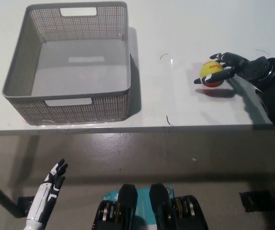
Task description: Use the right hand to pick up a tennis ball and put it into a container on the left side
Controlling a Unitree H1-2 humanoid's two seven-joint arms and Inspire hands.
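**Open black hand straddles the ball at three o'clock**

The tennis ball (211, 74) is yellow-green on top and orange-red below, with small red lettering. It sits on the white table (185, 28) at about three o'clock, well apart from the grey perforated basket (70, 62) at ten o'clock. The right hand (233, 67) holds its open fingers (209, 78) and thumb on either side of the ball, touching it; a firm grip cannot be told. The left hand (53, 179) hangs open at seven o'clock, below the table edge.

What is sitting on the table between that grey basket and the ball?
Nothing: in the head view only bare white table separates the grey basket from the tennis ball, apart from faint marks on its surface.
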